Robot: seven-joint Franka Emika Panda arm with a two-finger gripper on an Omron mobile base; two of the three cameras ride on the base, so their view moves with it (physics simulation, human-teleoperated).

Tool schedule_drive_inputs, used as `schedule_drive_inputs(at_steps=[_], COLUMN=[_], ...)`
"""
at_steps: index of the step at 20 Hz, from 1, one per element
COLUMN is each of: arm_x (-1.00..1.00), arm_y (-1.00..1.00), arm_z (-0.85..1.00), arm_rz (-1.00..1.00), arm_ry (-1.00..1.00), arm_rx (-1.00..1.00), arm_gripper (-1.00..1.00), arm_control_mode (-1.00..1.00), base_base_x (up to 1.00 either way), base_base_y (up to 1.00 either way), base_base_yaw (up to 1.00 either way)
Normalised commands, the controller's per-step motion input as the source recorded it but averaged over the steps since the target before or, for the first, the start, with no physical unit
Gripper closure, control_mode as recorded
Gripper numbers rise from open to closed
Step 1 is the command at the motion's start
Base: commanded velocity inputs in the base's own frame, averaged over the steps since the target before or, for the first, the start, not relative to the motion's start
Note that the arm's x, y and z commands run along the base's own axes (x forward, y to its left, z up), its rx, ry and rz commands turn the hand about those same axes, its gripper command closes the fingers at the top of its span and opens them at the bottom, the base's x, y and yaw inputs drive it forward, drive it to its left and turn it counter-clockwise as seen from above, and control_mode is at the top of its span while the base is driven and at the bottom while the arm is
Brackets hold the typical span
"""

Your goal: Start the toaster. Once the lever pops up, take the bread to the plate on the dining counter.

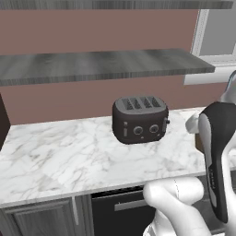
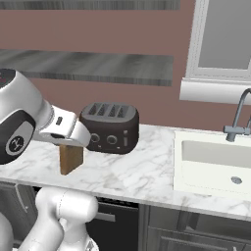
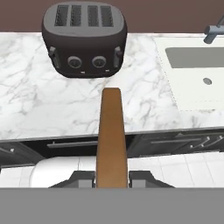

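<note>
Brown toast slice [image 3: 112, 135] clamped edge-on in my pincer [image 3: 112, 178], just clear of toaster [image 3: 84, 39]; keep it upright in transit.

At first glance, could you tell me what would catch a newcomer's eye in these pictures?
The dark four-slot toaster stands on the white marble counter, slots empty. In front of it, the gripper holds a brown bread slice edge-on above the counter's front. To the right lies a white sink with a grey tap.
</note>
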Motion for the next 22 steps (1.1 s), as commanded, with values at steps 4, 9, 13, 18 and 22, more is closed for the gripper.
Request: schedule_drive_inputs(at_steps=[4,9,13,18,22], arm_x=[0.01,0.00,0.00,0.00,0.00], arm_y=[0.01,0.00,0.00,0.00,0.00], arm_z=[-0.05,0.00,0.00,0.00,0.00], arm_rz=[0.00,0.00,0.00,0.00,0.01], arm_ry=[0.00,0.01,0.02,0.00,0.00], arm_rx=[0.00,0.00,0.00,0.00,0.00], arm_gripper=[1.00,1.00,1.00,1.00,1.00], arm_control_mode=[-1.00,-1.00,-1.00,-1.00,-1.00], base_base_x=[0.00,0.00,0.00,0.00,0.00], base_base_y=[0.00,0.00,0.00,0.00,0.00], base_base_yaw=[0.00,0.00,0.00,0.00,0.00])
